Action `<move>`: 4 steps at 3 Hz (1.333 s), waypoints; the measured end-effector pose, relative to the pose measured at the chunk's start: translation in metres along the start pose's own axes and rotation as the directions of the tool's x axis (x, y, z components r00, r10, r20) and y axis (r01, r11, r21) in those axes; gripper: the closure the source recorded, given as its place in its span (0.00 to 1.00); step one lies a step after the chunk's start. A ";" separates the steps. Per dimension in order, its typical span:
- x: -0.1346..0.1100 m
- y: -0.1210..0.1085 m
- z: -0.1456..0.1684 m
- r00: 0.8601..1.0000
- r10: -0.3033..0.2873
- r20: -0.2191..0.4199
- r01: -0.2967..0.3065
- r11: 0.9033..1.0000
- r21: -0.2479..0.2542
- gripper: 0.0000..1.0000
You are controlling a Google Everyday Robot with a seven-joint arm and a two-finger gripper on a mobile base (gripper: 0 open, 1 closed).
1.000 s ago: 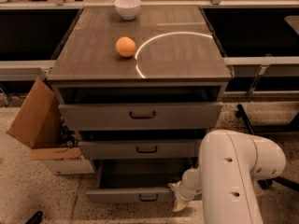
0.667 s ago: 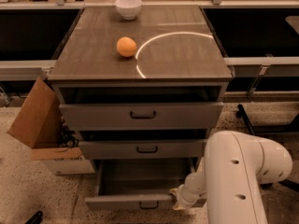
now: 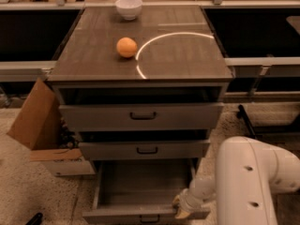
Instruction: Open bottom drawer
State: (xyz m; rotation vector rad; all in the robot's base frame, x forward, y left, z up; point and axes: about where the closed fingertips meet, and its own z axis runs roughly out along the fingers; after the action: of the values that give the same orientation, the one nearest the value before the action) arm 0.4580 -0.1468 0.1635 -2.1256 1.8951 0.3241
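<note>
Cabinet [image 3: 187, 55] seen from above and in front, 3 grey drawers stacked. Bottom drawer [image 3: 126, 215] stands well out from the carcass, its inside open to view and looking bare; the front sits at the very bottom edge of the frame, but nearly all of it shows. Its black bar handle [image 3: 150, 218] is just above the frame edge, fully visible. Top drawer [image 3: 103, 116] and middle drawer [image 3: 108, 150] each sit slightly forward, with a dark gap above each front. Gripper [image 3: 181, 209] is low at the right end of the bottom drawer's front, at the front's top edge, right of the handle and not on it. It is small, tan and partly masked by the wrist, so can't tell how far open it is or whether it has hold of the front. White arm [image 3: 248, 182] fills the lower-right corner, cut off by the right and bottom edges, and hides the floor and the cabinet's lower-right corner behind it. On the cabinet top: an orange [image 3: 127, 47] left of centre, a white bowl [image 3: 129, 7] at the back edge, well apart from it, and a bright light arc [image 3: 161, 35] curving just right of the orange. Cardboard box [image 3: 35, 121] leans by the cabinet's left side, contents too dark to read. Small black item [image 3: 34, 218] at bottom left is half cut off and unidentifiable.
</note>
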 end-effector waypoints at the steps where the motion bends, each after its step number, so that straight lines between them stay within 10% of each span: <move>1: -0.001 0.000 0.000 1.000 0.000 0.000 0.000 1.000 0.000 0.65; 4: -0.002 0.001 0.001 1.000 0.000 0.001 0.000 1.000 -0.003 0.00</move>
State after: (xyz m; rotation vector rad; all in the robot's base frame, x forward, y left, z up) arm 0.4565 -0.1450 0.1626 -2.1267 1.8947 0.3281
